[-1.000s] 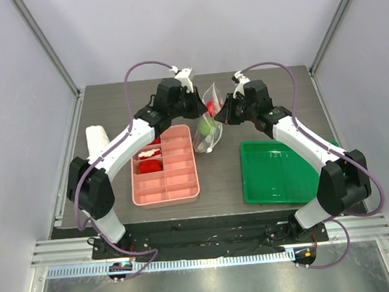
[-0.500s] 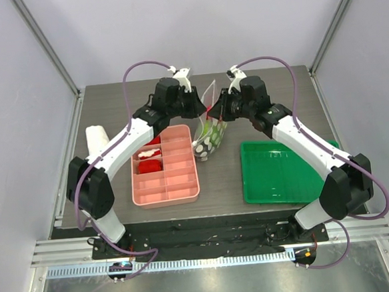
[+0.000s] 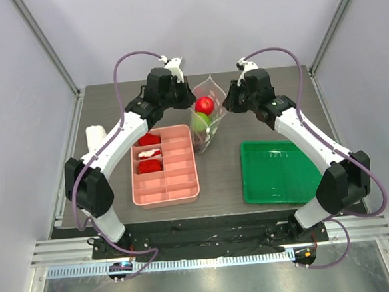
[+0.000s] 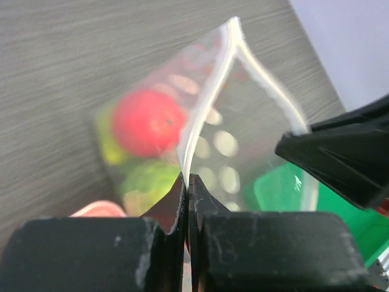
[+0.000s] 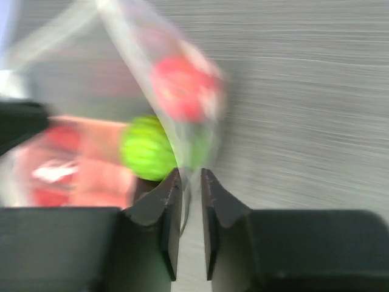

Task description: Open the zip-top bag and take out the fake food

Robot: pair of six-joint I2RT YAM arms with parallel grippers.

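The zip-top bag point(image 3: 207, 133) hangs above the table's back middle with its mouth spread wide. Inside are a red apple point(image 3: 205, 105) and green fruit point(image 3: 201, 123). My left gripper point(image 3: 188, 101) is shut on the bag's left rim; the left wrist view shows the jaws point(image 4: 187, 177) pinching the white edge, with the apple point(image 4: 146, 121) beyond. My right gripper point(image 3: 226, 107) is at the bag's right edge. In the blurred right wrist view its jaws point(image 5: 189, 176) stand a little apart with the film in the gap, just behind the bumpy green fruit point(image 5: 146, 149).
A pink divided tray point(image 3: 165, 181) with red pieces lies left of the bag. A green tray point(image 3: 280, 173) lies at the right. A white roll point(image 3: 96, 137) sits at the table's left edge. Grey walls enclose the table.
Both grippers have moved apart and up, pulling the bag's mouth open. The apple and green fruit now show from above. The right jaws now show a small gap.
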